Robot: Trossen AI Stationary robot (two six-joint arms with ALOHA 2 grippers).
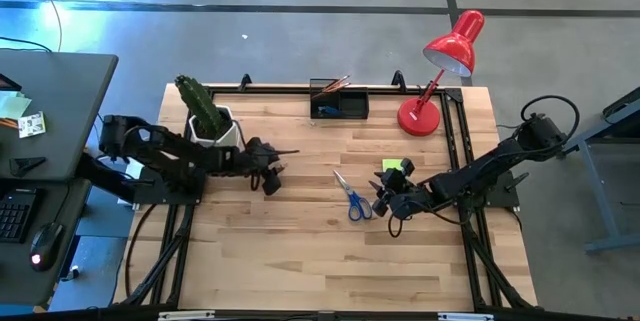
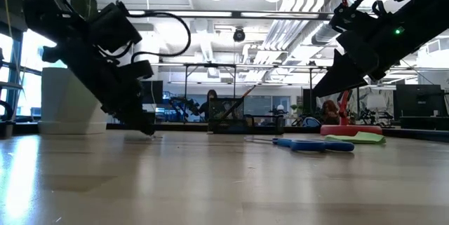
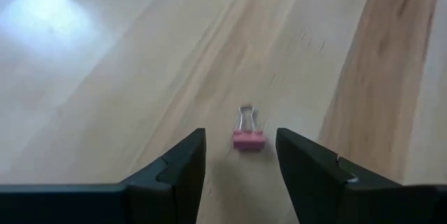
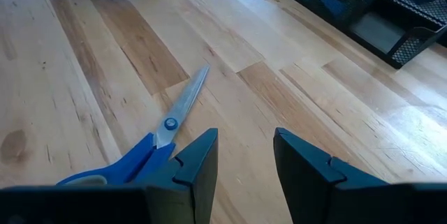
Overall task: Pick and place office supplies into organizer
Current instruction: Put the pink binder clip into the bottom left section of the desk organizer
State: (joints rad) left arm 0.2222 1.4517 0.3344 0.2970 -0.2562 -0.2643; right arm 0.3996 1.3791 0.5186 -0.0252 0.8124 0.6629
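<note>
partly done: organizer [image 1: 339, 102] at the table's back edge holds pencils [image 1: 330, 87], while scissors [image 1: 352, 197] and sticky pad [image 1: 396, 166] lie loose mid-table, left gripper [image 3: 241, 155] open around a pink clip [image 3: 248, 137] (not gripped yet), right gripper [image 4: 244, 155] open, empty, beside the scissors.

Pink binder clip [image 3: 248, 138] — between parted jaws.

Two matte black jointed arms trail looped black cables; each pincer has angular dark fingers.
</note>
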